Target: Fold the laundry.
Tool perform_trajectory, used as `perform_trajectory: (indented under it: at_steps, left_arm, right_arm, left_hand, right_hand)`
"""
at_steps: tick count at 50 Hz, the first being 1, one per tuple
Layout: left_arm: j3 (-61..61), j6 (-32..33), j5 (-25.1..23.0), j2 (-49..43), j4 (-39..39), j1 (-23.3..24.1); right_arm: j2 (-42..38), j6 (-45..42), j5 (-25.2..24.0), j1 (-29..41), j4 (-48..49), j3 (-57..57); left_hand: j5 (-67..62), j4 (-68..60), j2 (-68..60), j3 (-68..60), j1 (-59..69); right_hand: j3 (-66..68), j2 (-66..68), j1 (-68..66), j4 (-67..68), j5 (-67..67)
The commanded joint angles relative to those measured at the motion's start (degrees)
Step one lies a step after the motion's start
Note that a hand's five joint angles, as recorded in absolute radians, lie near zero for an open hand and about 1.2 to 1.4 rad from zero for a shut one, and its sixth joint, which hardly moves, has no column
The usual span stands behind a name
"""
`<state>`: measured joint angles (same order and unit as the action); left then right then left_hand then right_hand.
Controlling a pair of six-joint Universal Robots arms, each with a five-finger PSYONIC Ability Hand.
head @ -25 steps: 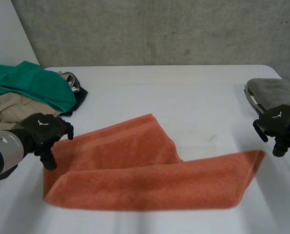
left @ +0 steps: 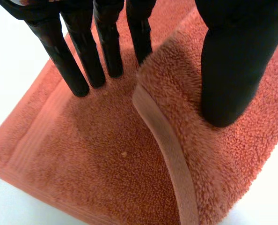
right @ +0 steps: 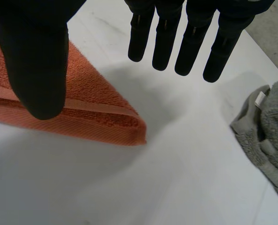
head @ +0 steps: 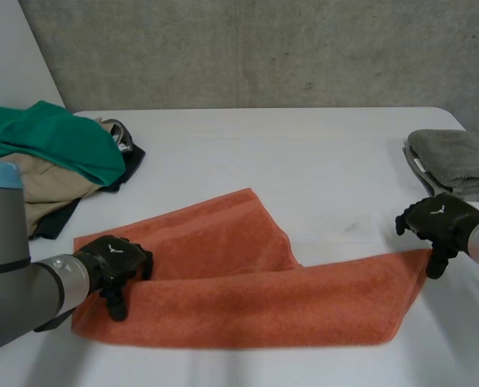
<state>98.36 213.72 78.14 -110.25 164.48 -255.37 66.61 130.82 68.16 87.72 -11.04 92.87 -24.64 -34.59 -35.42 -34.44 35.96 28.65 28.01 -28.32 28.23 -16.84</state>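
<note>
Nearest the robot, the orange towel is lying on the white counter, stretching as a long band along the near side, with a second flap of it angling away toward the middle of the counter. The left hand is resting on the towel's left end, with the grey left arm reaching in beside it. In the left wrist view the fingers are pointing straight down with their tips touching the lower layer of the towel, while the thumb is pressing on top of the upper layer. The hemmed edge of that layer is rising between thumb and fingers, which are standing well apart and not closing on it. At the towel's other end, the right hand is hovering just beside the right corner. In the right wrist view its fingers are hanging straight and spread above bare counter, and the thumb is hanging over the towel's corner, holding nothing. Beyond the right hand a folded grey towel is sitting at the counter's right edge. At the far left a heap of clothes is lying, with a green garment draping over a beige garment.
</note>
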Motion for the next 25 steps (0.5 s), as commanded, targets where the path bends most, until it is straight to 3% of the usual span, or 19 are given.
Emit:
perform_trajectory:
  at_steps: [1,14,25]
  left_arm:
    - [-1.9,-0.4,2.4,-1.5,1.2,1.1]
    - [-4.6,-3.7,6.9,16.9,2.9,6.1]
    - [-7.7,-2.3,8.3,22.7,2.2,10.2]
  right_arm:
    - [0.4,0.5,0.0,2.3,3.0,2.3]
    - [7.0,12.3,4.6,10.6,-1.7,-3.3]
    - [2.0,25.0,3.7,19.1,-12.7,-11.4]
  left_hand:
    - [-45.4,-45.4,-44.6,-45.6,44.0]
    - [-45.4,-45.4,-44.6,-45.6,44.0]
    - [-45.4,-45.4,-44.6,-45.6,44.0]
  right_hand:
    - [1.7,2.3,-2.0,2.1,-3.5]
    - [-13.8,-13.1,13.4,-13.3,12.0]
    - [-13.4,-12.8,13.1,-13.0,11.6]
